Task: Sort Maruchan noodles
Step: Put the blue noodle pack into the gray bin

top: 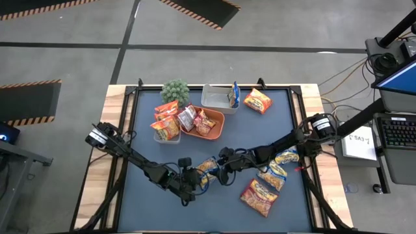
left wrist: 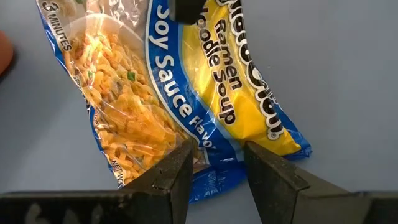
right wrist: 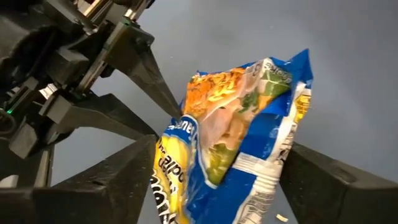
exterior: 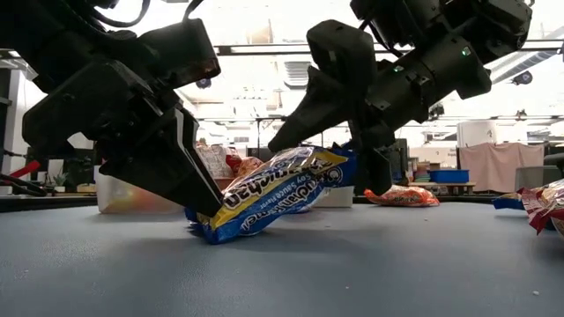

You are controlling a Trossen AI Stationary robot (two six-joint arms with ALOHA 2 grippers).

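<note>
Noodles [exterior: 273, 194], a blue-and-yellow packet, tilt off the desk [exterior: 352, 264] near its front middle. We see both arms reaching low inward: left gripper [left wrist: 214, 171] fingers pinch its lower end, right gripper [right wrist: 211, 186] fingers spread wide around its upper end.

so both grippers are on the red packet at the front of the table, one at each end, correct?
Wrong colour. The low view shows a blue-and-yellow packet, not red, tilted with one end on the table. The left gripper pinches its low end; the right gripper straddles the raised end.
</note>
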